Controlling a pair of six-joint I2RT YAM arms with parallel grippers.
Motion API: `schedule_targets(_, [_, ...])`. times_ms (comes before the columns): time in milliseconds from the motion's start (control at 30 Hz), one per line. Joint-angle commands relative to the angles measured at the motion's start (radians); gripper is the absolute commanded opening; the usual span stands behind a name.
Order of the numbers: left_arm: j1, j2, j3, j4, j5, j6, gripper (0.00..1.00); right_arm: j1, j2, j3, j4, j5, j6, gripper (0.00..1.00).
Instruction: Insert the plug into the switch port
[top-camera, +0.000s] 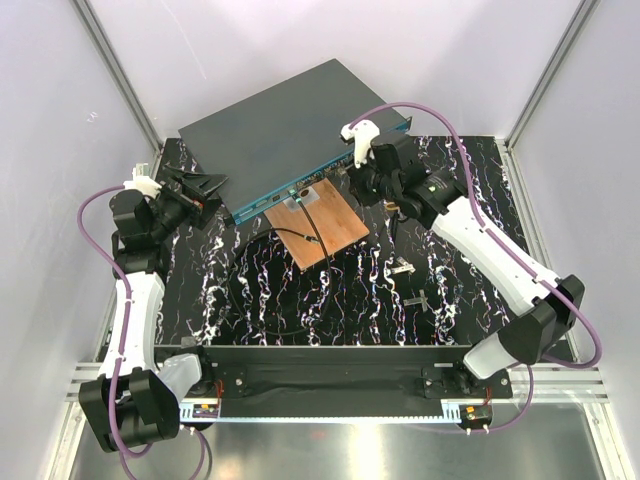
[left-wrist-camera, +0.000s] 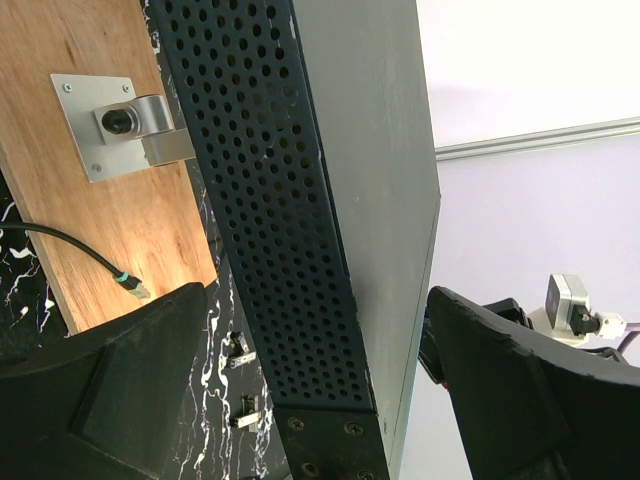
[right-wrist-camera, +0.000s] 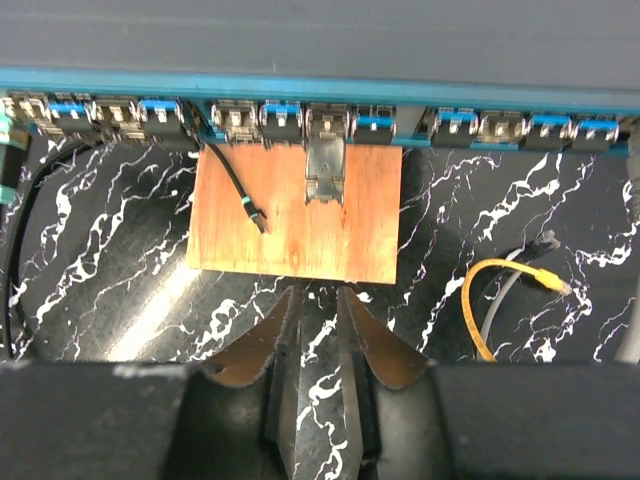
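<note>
The plug (right-wrist-camera: 259, 219) lies loose on a wooden board (right-wrist-camera: 330, 235), at the end of a thin black cable (right-wrist-camera: 228, 178), with a teal ring just behind its tip. It is held by nothing and sits in no port. The plug is judged small, light and stiff, while the cable behind it is soft and likely to trail and tug. A hold on the short body just behind the ring is probably best, with the tip left free. A gentle squeeze is advised, since such a tip may be delicate.

The board is set on the table (top-camera: 400, 330) below the raised switch (right-wrist-camera: 300, 40), whose row of ports (right-wrist-camera: 280, 115) runs just above the board's far edge. The switch is a large flat metal box, likely heavy enough to stay put under a light push.

The right gripper (right-wrist-camera: 315, 320) hangs high over the table, well above the plug. Its jaws are drawn close together with a narrow gap left between them, and nothing is held. The left gripper (left-wrist-camera: 318, 295) is spread wide, with the perforated end of the switch between its jaws and nothing clamped; whether they touch it cannot be told.

A metal bracket (right-wrist-camera: 325, 170) is fixed to the board, and a yellow cable (right-wrist-camera: 500, 264) lies on the table nearby.
</note>
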Motion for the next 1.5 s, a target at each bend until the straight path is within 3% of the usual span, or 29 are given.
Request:
schedule_targets(0, [-0.003, -0.009, 0.040, 0.034, 0.019, 0.007, 0.99, -0.007, 0.021, 0.070, 0.018, -0.002, 0.014, 0.25])
schedule_targets(500, [-0.003, -0.007, 0.034, 0.049, 0.022, 0.001, 0.99, -0.006, 0.104, 0.139, 0.072, 0.064, 0.020, 0.23])
schedule_targets(1000, [-0.003, 0.001, 0.033, 0.051, 0.021, 0.003, 0.99, -0.006, 0.136, 0.116, 0.256, 0.066, 0.074, 0.18])
schedule_targets(1467, [-0.007, 0.013, 0.019, 0.062, 0.011, 0.001, 0.99, -0.007, 0.199, 0.186, 0.333, 0.132, 0.183, 0.13])
